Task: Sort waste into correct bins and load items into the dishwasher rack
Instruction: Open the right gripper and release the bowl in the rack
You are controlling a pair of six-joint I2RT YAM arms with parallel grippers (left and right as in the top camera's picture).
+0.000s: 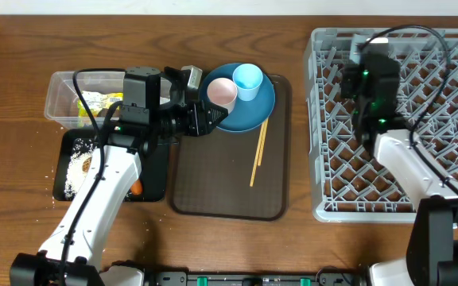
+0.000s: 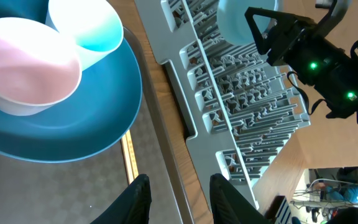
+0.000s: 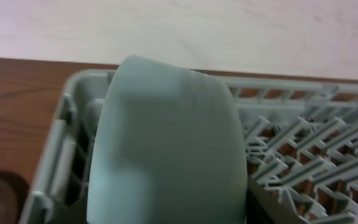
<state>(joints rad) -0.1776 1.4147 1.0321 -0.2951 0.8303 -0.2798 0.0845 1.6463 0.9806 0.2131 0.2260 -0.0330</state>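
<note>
The large blue plate (image 1: 249,107) lies on the brown serving tray (image 1: 213,195) and carries the pink cup (image 1: 222,91) and the light blue cup (image 1: 247,79). Wooden chopsticks (image 1: 259,151) lie on the tray beside it. My left gripper (image 1: 207,119) hovers at the plate's left edge, open, with nothing between its fingers (image 2: 135,199). Over the far left corner of the grey dishwasher rack (image 1: 452,119), my right gripper (image 1: 370,59) is shut on a pale blue cup, which hides its fingers. The left wrist view also shows that cup (image 2: 235,22).
A clear tub (image 1: 58,99) at the left holds the yellow-green wrapper (image 1: 94,102). In front of it, the black tray (image 1: 156,179) holds white rice (image 1: 76,165), and a carrot stick (image 1: 136,188) lies at its front. Rice grains dot the wooden table (image 1: 22,183).
</note>
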